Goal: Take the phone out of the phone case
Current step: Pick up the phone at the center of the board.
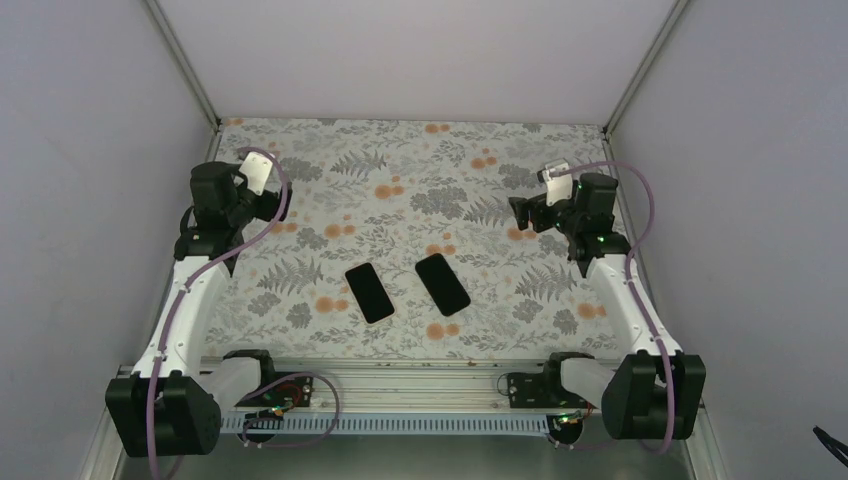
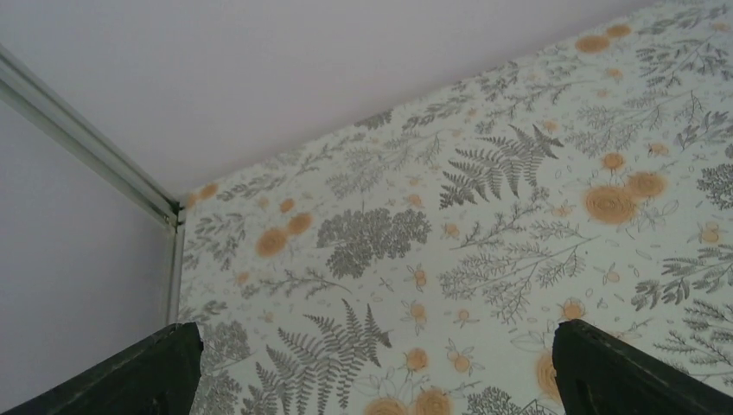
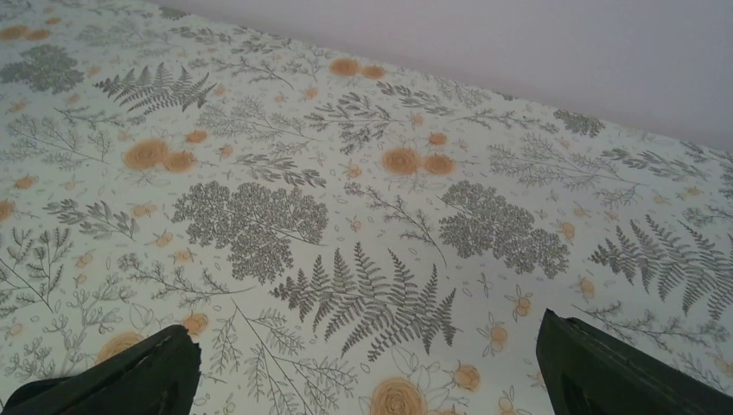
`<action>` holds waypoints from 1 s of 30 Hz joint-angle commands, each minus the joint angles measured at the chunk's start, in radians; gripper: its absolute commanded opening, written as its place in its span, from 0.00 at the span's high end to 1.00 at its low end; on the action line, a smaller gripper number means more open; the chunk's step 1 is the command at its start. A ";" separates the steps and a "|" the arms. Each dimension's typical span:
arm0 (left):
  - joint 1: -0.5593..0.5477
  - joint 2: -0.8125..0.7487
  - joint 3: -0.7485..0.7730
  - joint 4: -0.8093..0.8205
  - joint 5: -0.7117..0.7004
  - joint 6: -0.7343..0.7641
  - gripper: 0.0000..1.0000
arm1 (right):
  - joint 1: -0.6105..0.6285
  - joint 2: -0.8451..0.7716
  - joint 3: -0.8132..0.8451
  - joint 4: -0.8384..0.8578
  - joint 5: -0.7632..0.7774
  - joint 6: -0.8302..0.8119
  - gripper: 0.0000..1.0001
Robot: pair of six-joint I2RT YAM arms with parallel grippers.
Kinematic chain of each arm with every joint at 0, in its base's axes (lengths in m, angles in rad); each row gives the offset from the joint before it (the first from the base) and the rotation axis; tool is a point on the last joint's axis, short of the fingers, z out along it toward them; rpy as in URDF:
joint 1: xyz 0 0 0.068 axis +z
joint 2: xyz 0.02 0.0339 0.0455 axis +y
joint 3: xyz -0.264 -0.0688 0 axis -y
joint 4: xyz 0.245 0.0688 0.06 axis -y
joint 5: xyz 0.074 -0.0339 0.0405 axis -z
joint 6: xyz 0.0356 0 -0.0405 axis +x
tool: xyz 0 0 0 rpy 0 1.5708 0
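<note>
Mid-table, left black slab [image 1: 370, 292], right black slab [image 1: 443, 284], apart

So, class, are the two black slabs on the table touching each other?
Apart. The top view shows patterned table between the left slab and right slab.

Two flat black slabs, the left slab [image 1: 369, 292] and the right slab [image 1: 442, 284] — which is phone and which is case cannot be told. One patterned worktop [image 1: 330, 150]. Two arms — one gripper each: left gripper [image 2: 376, 327], right gripper [image 3: 365, 324].
</note>
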 commanded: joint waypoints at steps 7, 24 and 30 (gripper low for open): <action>0.008 -0.018 0.035 -0.056 -0.004 -0.009 0.00 | 0.026 -0.007 0.040 -0.125 0.012 -0.074 0.00; 0.008 0.024 0.025 -0.030 -0.113 0.002 0.00 | 0.660 0.331 0.127 -0.342 0.312 -0.017 0.00; 0.009 0.032 -0.006 -0.030 -0.110 0.014 0.00 | 0.748 0.444 0.153 -0.352 0.323 0.020 0.00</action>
